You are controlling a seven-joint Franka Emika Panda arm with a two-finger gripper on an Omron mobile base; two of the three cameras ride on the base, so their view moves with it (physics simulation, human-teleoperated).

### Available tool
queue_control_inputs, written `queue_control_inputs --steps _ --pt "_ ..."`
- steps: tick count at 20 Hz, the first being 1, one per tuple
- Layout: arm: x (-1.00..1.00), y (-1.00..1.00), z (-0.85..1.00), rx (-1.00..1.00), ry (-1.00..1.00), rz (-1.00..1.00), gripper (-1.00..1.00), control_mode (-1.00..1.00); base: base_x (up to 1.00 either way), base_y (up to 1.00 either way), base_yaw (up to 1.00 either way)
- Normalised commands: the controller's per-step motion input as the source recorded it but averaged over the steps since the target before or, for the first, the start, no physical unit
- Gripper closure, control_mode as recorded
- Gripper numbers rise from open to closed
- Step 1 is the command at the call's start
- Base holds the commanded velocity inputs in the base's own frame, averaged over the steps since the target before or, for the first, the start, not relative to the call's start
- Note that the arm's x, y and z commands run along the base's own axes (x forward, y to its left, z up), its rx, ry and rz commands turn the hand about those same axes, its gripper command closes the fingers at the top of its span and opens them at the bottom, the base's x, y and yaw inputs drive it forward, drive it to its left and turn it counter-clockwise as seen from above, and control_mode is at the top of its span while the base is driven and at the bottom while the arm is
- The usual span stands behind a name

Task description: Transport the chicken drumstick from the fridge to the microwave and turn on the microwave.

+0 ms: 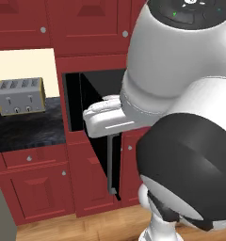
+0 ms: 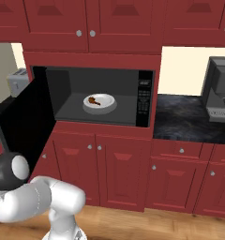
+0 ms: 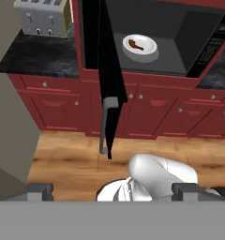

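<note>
Looking like delivery was done: chicken drumstick [image 2: 94, 100] sat on white plate [image 2: 108, 106] inside microwave [image 2: 145, 98], frame centre. Door [image 3: 101, 70] hung wide open. Gripper [image 3: 112, 191] spread, empty. Next up, I'd guess: swing door shut, press button panel [image 2: 144, 99].

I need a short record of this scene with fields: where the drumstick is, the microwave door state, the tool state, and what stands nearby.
drumstick: lies on a white plate inside the microwave
door: swung wide open, handle free
tool: open, holds nothing, away from the door
left counter: toaster
right counter: coffee machine
</note>
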Motion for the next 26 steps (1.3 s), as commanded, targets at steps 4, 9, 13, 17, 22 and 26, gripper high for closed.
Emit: queue_control_inputs --steps 4,9,13,17,22,26 --pt "0.00 -0.01 -0.56 -0.07 -0.09 0.00 -1.00 -1.00 0.00 0.00 0.00" --pt "-0.04 0.00 -0.43 -0.05 -0.19 0.00 -1.00 -1.00 0.00 0.00 0.00" --pt "-0.14 0.00 -0.39 -0.03 -0.21 0.00 -1.00 -1.00 0.00 0.00 0.00" --pt "-0.08 0.00 -0.37 -0.01 -0.18 0.00 -1.00 -1.00 0.00 0.00 0.00" --pt "0.00 0.00 -0.38 0.00 -0.15 0.00 -1.00 -1.00 0.00 0.00 0.00" --pt "0.04 0.00 -0.07 0.00 -0.13 -0.06 -1.00 -1.00 0.00 0.00 0.00"
